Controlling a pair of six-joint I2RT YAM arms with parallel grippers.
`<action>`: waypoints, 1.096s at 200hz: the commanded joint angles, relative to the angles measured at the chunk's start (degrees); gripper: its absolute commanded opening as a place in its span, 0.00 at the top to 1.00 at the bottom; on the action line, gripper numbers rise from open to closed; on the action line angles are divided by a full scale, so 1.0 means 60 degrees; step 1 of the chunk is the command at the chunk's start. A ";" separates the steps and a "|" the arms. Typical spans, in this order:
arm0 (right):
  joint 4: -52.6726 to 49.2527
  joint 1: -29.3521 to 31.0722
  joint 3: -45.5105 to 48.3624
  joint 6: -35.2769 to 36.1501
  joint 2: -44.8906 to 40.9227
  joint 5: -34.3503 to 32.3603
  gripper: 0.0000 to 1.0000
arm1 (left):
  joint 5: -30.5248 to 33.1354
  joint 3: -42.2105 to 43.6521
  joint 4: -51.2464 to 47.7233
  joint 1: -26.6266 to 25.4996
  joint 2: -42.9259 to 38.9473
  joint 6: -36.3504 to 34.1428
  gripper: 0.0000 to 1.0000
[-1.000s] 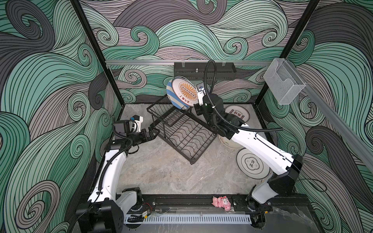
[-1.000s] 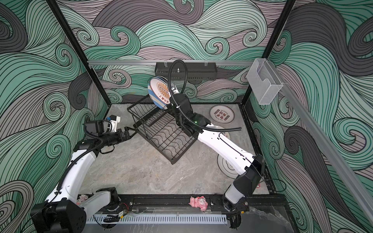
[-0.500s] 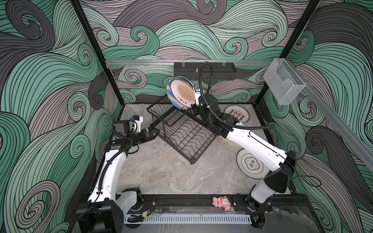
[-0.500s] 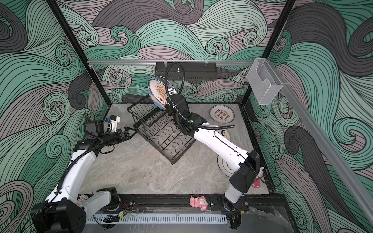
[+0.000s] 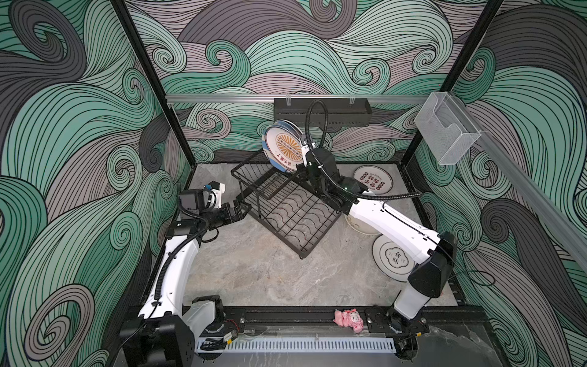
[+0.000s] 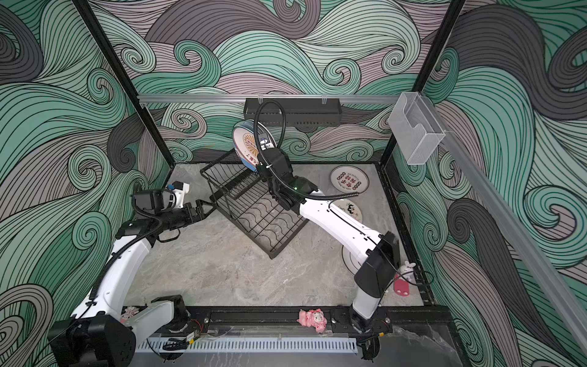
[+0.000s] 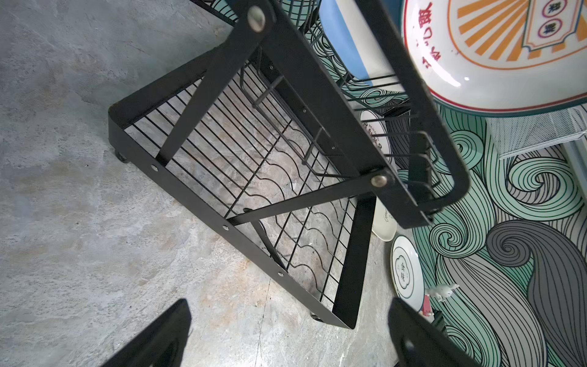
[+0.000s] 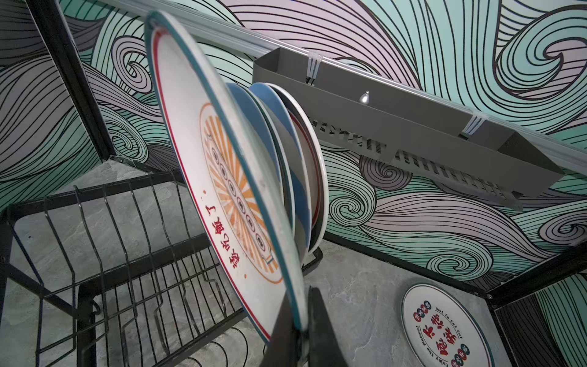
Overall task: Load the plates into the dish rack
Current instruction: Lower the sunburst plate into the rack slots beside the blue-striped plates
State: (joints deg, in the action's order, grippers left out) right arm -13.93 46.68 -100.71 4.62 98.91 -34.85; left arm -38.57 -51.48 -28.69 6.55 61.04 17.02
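Observation:
My right gripper [image 8: 300, 324] is shut on the rim of an orange sunburst plate [image 8: 228, 197]. The plate is held on edge, slightly tilted, over the raised basket of the black dish rack [image 5: 286, 216] at the back centre. In both top views the held plate [image 5: 284, 147] [image 6: 246, 144] faces forward. Close behind it, blue-and-cream striped plates [image 8: 286, 127] and one more plate stand on edge in the basket. My left gripper [image 7: 287, 305] is open and empty, just off the rack's left corner [image 5: 243, 209].
On the table at the right lie a red-lettered plate [image 5: 373, 179], a green-rimmed plate [image 5: 392, 257] and a cream plate [image 6: 349, 209] partly under my right arm. A black perforated tray [image 5: 322, 111] and a clear box [image 5: 444, 133] hang on the walls. A pink toy [image 5: 347, 319] sits on the front rail.
My right arm has swung a little to the left, wrist and elbow shifting while the held plate stays almost in place over the basket. The left arm has not moved.

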 commanded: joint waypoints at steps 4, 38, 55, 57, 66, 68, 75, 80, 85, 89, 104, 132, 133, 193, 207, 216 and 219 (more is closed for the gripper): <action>0.0741 -0.0060 -0.0583 -0.0243 0.0212 -0.0110 1.00 | -0.0002 -0.0018 -0.0009 -0.0053 -0.0021 -0.0205 0.01; 0.0681 -0.0074 -0.0819 -0.0337 0.0545 -0.0032 1.00 | -0.0003 -0.0017 -0.0016 -0.0051 -0.0005 -0.0196 0.01; 0.0639 -0.0074 -0.0938 -0.0404 0.0718 0.0025 1.00 | -0.0008 -0.0018 -0.0009 -0.0058 0.0005 -0.0186 0.01; 0.0645 -0.0074 -0.0969 -0.0415 0.0746 0.0030 1.00 | -0.0011 -0.0018 -0.0009 -0.0060 0.0004 -0.0192 0.01; 0.0623 -0.0078 -0.1035 -0.0432 0.0835 0.0028 1.00 | -0.0003 -0.0018 -0.0009 -0.0059 0.0008 -0.0196 0.01; 0.0619 -0.0082 -0.1041 -0.0433 0.0863 0.0031 1.00 | -0.0003 -0.0018 -0.0009 -0.0057 0.0004 -0.0187 0.01; 0.0614 -0.0089 -0.1093 -0.0434 0.0914 0.0033 1.00 | -0.0011 -0.0018 -0.0016 -0.0053 -0.0006 -0.0188 0.01; 0.0630 -0.0089 -0.1111 -0.0434 0.0956 0.0011 1.00 | -0.0005 0.0004 -0.0016 -0.0051 -0.0007 -0.0185 0.01; 0.0631 -0.0089 -0.1135 -0.0448 0.0997 0.0008 1.00 | 0.0005 0.0003 -0.0013 -0.0052 -0.0019 -0.0185 0.01; 0.0632 -0.0089 -0.1158 -0.0461 0.1028 0.0011 1.00 | 0.0005 -0.0003 -0.0016 -0.0051 -0.0017 -0.0197 0.02; 0.0645 -0.0102 -0.1224 -0.0487 0.1149 0.0008 1.00 | -0.0003 0.0009 -0.0020 -0.0051 -0.0021 -0.0199 0.01; 0.0621 -0.0117 -0.1364 -0.0564 0.1380 0.0037 1.00 | 0.0001 0.0007 -0.0011 -0.0051 0.0001 -0.0177 0.02; 0.0615 -0.0110 -0.1372 -0.0572 0.1390 0.0030 1.00 | 0.0006 0.0009 -0.0017 -0.0051 -0.0003 -0.0181 0.02; 0.0535 -0.0177 -0.1513 -0.0769 0.1810 0.0052 1.00 | 0.0014 0.0005 -0.0038 -0.0051 -0.0021 -0.0186 0.01; 0.0761 -0.0213 -0.1288 -0.0839 0.1782 0.0096 1.00 | 0.0016 0.0006 -0.0039 -0.0055 -0.0036 -0.0187 0.01; 0.0741 -0.0233 -0.1288 -0.0894 0.1817 0.0110 1.00 | 0.0021 -0.0001 -0.0045 -0.0060 -0.0034 -0.0185 0.02; 0.0728 -0.0235 -0.1284 -0.0921 0.1831 0.0101 1.00 | 0.0031 0.0002 -0.0050 -0.0052 -0.0036 -0.0192 0.01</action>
State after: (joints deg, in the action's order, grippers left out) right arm -13.04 46.37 -107.98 0.75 109.62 -33.39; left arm -38.57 -51.48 -28.73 6.55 61.04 17.02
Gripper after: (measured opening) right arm 0.071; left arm 0.986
